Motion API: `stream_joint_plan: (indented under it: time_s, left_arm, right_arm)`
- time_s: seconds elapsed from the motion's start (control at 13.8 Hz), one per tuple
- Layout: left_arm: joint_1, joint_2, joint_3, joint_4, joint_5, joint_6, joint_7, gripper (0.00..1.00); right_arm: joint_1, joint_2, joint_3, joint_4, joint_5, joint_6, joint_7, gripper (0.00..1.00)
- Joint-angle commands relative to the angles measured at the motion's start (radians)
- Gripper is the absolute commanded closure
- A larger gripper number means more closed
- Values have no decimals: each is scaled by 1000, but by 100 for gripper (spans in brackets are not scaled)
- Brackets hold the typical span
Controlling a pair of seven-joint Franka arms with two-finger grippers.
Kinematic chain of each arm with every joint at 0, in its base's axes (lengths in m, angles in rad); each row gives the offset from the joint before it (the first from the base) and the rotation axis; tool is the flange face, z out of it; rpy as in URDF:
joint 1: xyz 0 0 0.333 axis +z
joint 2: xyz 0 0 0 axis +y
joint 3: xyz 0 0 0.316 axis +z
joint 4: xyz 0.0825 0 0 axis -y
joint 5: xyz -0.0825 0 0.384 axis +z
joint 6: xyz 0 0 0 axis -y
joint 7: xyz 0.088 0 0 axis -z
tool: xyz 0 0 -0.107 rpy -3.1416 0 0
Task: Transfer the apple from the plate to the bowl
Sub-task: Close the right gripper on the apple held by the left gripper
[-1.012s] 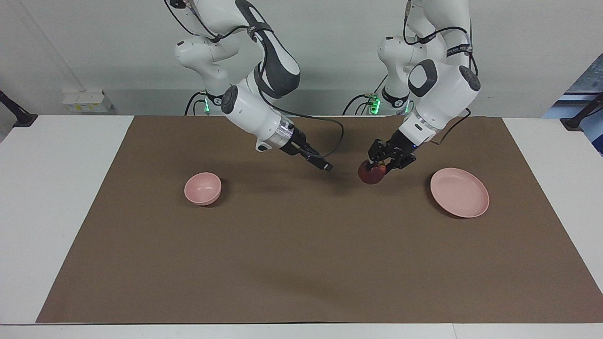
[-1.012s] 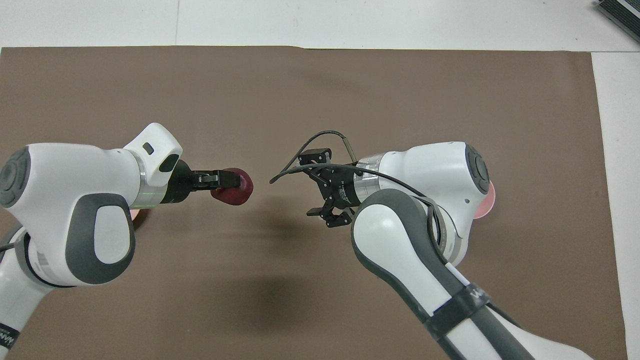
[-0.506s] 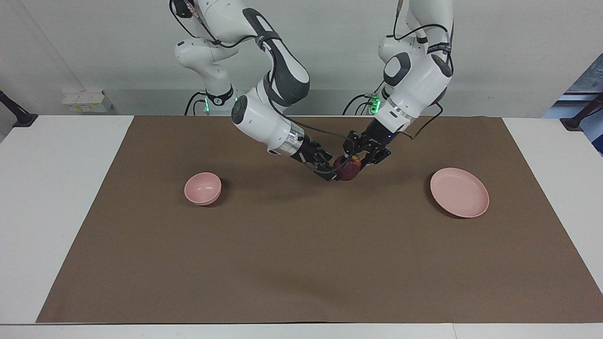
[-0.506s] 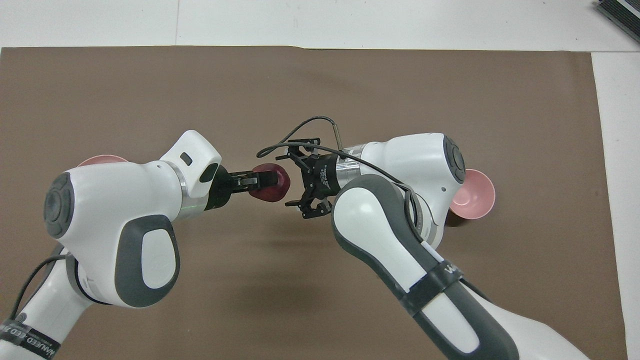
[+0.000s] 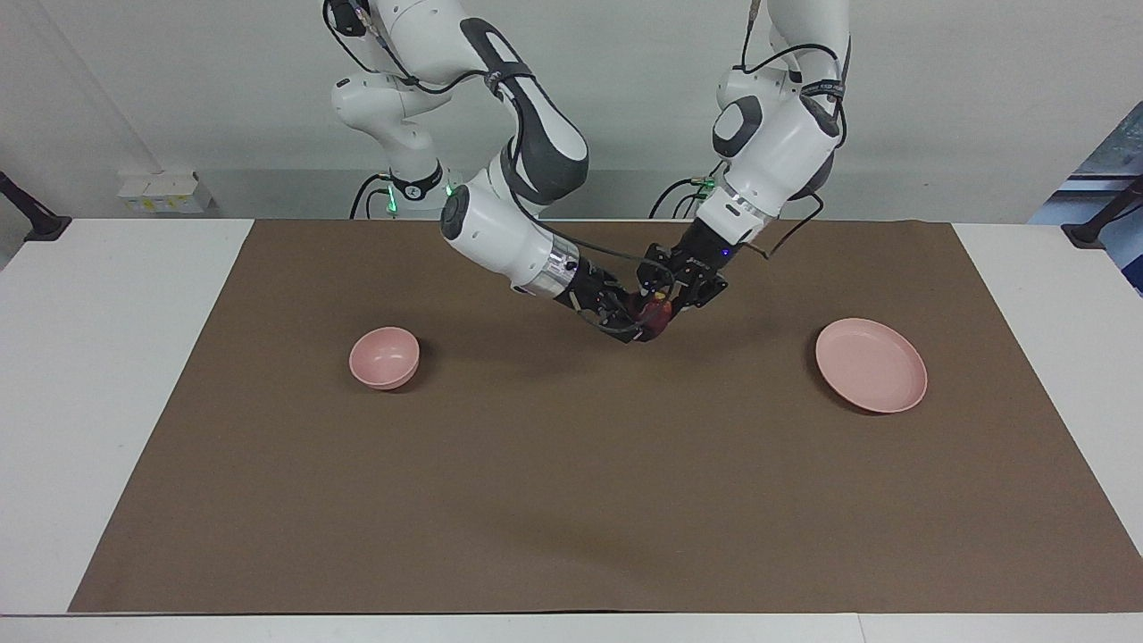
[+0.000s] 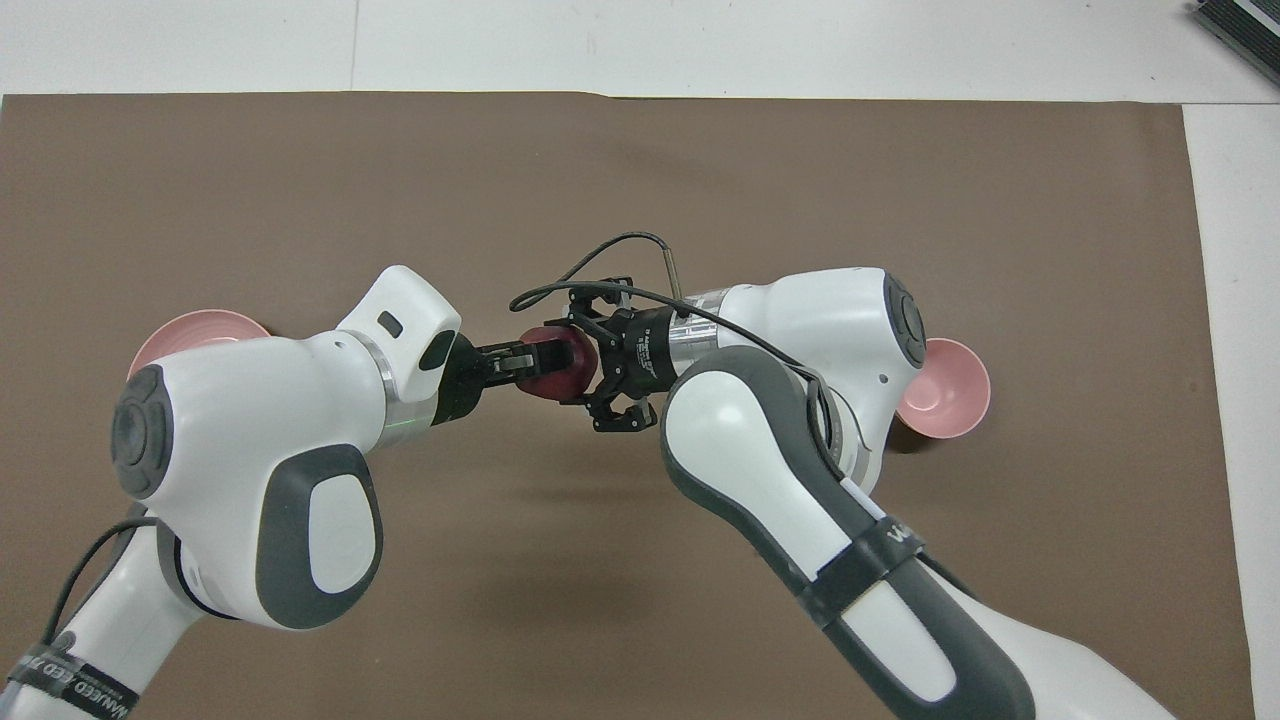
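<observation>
Mid-mat, aloft: both grippers on apple [image 5: 656, 313].

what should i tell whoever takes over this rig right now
Left gripper: shut on the apple, up over the mat mid-table.
Right gripper: around the apple's other side, closing; grip not confirmed.
Plate: bare, at the left arm's end.
Bowl: bare, at the right arm's end.
Done: apple lifted off the plate and brought to the handover.
Left: right gripper secures it, left releases, apple goes into the bowl.
</observation>
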Motion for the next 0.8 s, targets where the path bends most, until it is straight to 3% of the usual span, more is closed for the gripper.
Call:
stream_joint_plan:
  time_s: [0.0, 0.07, 0.14, 0.22, 0.29, 0.36, 0.58, 0.72]
  left_arm:
    - [-32, -34, 9, -18, -26, -20, -20, 100]
    - [-32, -34, 9, -14, -26, -22, -27, 94]
    - [-32, -31, 10, -8, -24, -22, -39, 73]
    - [-32, -25, 12, 4, -18, -22, -53, 34]
    - [-27, -19, 12, 12, -13, -22, -53, 5]
    - [-23, -17, 12, 21, -12, -23, -51, 0]
    - [-15, -5, 14, 38, 17, -25, -45, 0]
    - [20, 32, 14, 100, 74, -63, -42, 0]
  right_arm:
    - [4, 12, -2, 21, 11, 26, 19, 98]
    - [4, 12, -2, 21, 11, 25, 19, 98]
    - [4, 12, -2, 21, 11, 25, 17, 98]
    - [4, 12, -2, 21, 11, 26, 14, 98]
    - [2, 12, -2, 21, 11, 22, 11, 98]
    - [1, 12, -2, 19, 10, 19, 6, 98]
    - [-4, 6, -5, 19, -22, 10, 3, 98]
    - [-13, -9, -8, 21, -87, -7, 3, 100]
